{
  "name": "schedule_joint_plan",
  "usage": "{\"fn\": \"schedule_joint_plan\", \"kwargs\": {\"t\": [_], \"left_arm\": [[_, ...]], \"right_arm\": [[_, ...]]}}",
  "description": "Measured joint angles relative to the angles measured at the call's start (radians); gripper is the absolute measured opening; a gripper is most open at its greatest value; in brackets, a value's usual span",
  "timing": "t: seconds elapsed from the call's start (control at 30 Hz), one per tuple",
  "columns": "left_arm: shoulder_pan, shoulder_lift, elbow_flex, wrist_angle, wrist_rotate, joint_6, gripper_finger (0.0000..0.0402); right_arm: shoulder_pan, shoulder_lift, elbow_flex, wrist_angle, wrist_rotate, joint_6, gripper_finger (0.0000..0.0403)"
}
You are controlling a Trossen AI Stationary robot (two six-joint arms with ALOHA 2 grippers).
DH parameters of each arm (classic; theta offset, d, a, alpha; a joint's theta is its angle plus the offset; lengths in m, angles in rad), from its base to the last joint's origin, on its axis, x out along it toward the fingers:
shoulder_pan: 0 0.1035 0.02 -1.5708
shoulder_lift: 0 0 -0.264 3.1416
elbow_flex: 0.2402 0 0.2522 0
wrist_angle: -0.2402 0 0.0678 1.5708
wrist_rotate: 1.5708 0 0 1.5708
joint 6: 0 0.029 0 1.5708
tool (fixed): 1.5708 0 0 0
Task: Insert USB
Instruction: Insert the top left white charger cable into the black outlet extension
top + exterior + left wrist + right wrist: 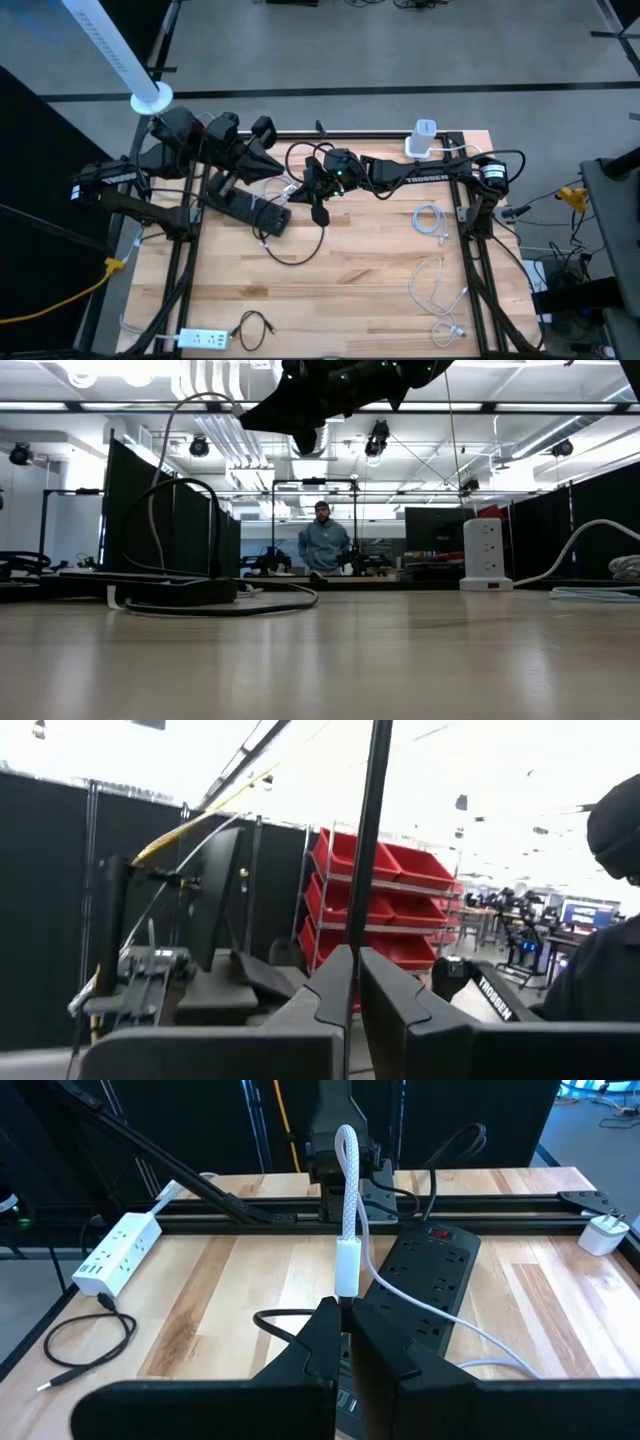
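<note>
My right gripper (345, 1312) hovers over the table's middle (320, 200), shut on a white USB plug (346, 1268). The plug's white braided cable (350, 1175) arches up from it, then runs down across the black power strip (425, 1270). That strip lies flat on the table (255, 212), just beyond the fingers and toward the left arm. In the low view the right gripper (305, 430) hangs well above the strip (170, 592). My left gripper (356, 990) is shut, raised above the table's far left part (270, 155), and touches nothing. My right gripper pinches the white USB plug at its lower end (346, 1290) between its two fingers. The plug stands straight out beyond the fingertips, lifted clear of the table. Its cable loops slack over the top and trails down over the black power strip.
A white power strip (203, 338) and a thin black cable (255, 328) lie near the table's near left corner. Loose white cables (430, 220) (437, 290) lie on the right side. A white charging tower (425, 140) stands at the far edge. A person stands beyond the table (325, 545).
</note>
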Motion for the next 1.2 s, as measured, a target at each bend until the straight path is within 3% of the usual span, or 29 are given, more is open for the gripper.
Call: {"fn": "schedule_joint_plan", "kwargs": {"t": [0.3,0.5,0.73,0.97,1.2], "left_arm": [[0.0,0.0,0.0,-0.011,-0.003,-0.006,0.0],[0.004,-0.003,0.0,-0.138,-0.014,0.024,0.0],[0.006,-0.064,0.0,-0.381,-0.129,0.108,0.0],[-0.018,-0.144,-0.011,-0.639,-0.342,0.179,0.0],[-0.055,-0.153,-0.099,-0.582,-0.399,0.18,0.0]], "right_arm": [[0.0,0.0,0.0,0.001,0.0,-0.002,0.0],[0.0,-0.002,0.0,0.022,-0.005,0.006,0.0],[0.0,-0.047,-0.001,0.125,-0.088,0.07,0.0],[0.0,-0.136,-0.001,0.281,-0.182,0.108,0.0],[-0.003,-0.21,-0.001,0.408,-0.22,0.124,0.0]]}}
